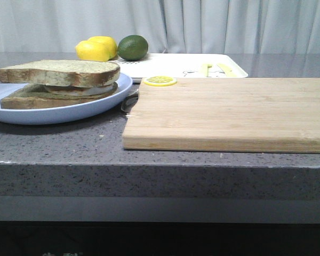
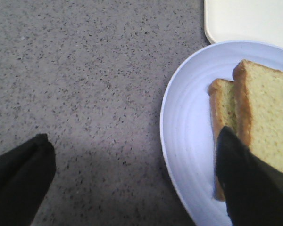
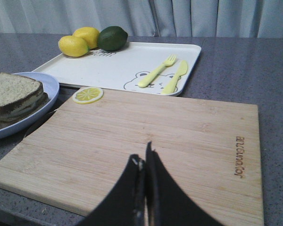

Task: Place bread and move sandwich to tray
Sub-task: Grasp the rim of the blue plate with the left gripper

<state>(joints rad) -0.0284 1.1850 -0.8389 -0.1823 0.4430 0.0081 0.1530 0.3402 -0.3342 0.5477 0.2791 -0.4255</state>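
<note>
The sandwich lies on a round pale-blue plate at the left; its top slice of bread sits shifted over the lower slice, with egg white between them. It also shows in the left wrist view and the right wrist view. The white tray lies behind the plate. My left gripper is open and empty over the plate's rim, one finger above the sandwich's edge, the other over the countertop. My right gripper is shut and empty above the wooden cutting board. Neither gripper shows in the front view.
The cutting board fills the middle and right. A lemon slice lies at its far left corner. Two lemons and an avocado sit at the tray's far left. A yellow fork and knife lie on the tray.
</note>
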